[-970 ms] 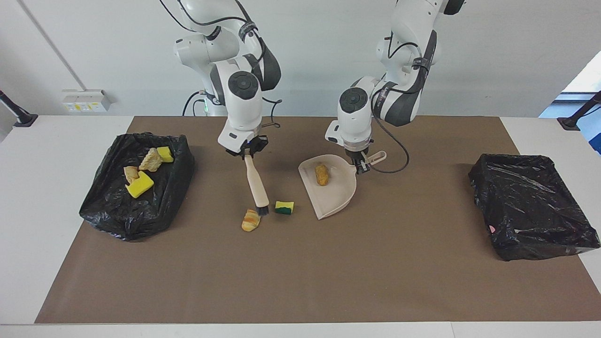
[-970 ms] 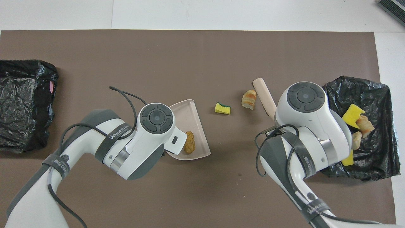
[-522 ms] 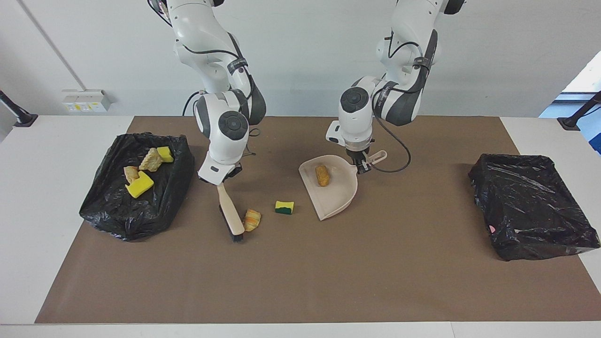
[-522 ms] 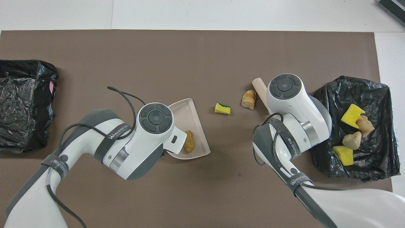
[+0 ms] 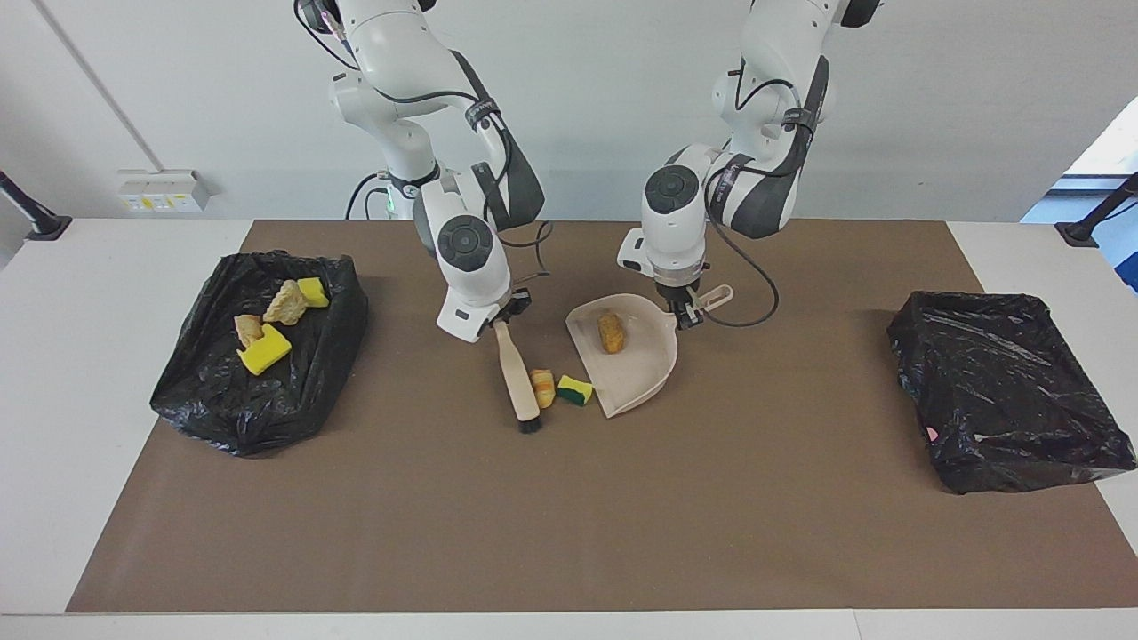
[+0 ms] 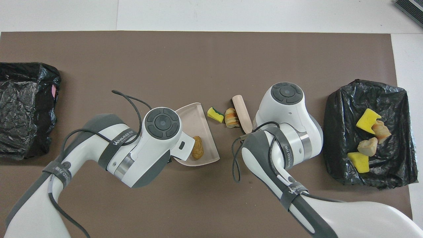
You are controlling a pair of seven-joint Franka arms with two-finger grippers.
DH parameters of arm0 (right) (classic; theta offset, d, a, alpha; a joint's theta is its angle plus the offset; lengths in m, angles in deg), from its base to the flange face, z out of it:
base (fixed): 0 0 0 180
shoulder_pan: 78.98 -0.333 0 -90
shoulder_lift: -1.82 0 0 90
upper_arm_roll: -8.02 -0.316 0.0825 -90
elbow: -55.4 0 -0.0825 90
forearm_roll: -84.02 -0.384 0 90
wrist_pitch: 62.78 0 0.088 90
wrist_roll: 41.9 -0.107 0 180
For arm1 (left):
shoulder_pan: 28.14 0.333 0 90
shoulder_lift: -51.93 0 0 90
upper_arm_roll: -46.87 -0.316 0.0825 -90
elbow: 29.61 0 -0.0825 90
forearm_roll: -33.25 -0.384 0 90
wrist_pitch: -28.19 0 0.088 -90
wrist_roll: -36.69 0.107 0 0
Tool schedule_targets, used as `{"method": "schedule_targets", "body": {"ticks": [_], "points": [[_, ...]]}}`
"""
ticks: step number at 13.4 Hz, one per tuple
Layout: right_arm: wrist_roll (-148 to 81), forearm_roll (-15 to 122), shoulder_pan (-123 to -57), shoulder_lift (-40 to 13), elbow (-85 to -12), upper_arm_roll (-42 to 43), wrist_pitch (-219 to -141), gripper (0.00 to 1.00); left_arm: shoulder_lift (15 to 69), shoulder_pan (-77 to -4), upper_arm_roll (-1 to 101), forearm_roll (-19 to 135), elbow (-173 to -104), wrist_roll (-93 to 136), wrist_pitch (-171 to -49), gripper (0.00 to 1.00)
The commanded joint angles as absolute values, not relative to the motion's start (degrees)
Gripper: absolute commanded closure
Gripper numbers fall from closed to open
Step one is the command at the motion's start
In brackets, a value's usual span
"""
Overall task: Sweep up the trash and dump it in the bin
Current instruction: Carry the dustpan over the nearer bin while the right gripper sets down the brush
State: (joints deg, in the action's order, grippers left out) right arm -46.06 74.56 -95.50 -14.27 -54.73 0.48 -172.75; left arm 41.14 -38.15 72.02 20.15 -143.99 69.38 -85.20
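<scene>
Beige brush (image 5: 516,378), clamped in the right end effector (image 5: 503,317), has swung toward the dustpan (image 5: 633,356), pushing a striped bread scrap (image 5: 542,388) and yellow sponge piece (image 5: 574,389) up to its lip near the worktop's middle. One crusty chunk (image 5: 610,332) lies inside. Left end effector (image 5: 685,315) grips the dustpan's handle. Crinkled black bags (image 5: 258,356) (image 5: 1005,391) sit at both ends; brown mat along the front edge lies open.

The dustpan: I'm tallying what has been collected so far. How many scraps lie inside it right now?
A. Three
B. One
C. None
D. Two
B. Only one orange-tan chunk lies inside the dustpan; the striped chunk and the sponge piece sit on the mat just outside its open edge, beside the brush.
</scene>
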Motion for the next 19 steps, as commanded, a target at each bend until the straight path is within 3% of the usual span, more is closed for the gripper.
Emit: {"method": "schedule_targets", "body": {"ticks": [1,7,13,16,19], "points": [[-48.2,67.8,-98.1,-13.4,-57.5,0.3,-176.2,1.00,42.9,-37.5,71.9,19.7,-146.2,68.5,-86.8,1.00],[-52.7,53.2,-105.1,-11.7,-59.4,0.2,-179.9,1.00,42.8,-37.5,71.9,19.8,-146.3,68.8,-87.7,1.00],[-58.8,53.6,-104.8,-11.1,-58.7,0.9,-178.8,1.00,42.4,-36.4,71.7,19.8,-146.1,75.3,-88.7,1.00],[-69.6,62.5,-104.8,-7.0,-58.6,0.9,-175.6,1.00,42.3,-36.4,71.5,19.8,-145.9,79.1,-89.0,1.00],[-72.7,64.2,-103.9,-0.3,-59.1,0.9,-166.8,1.00,42.9,-36.4,70.6,19.4,-145.4,81.8,-88.8,1.00]]}}
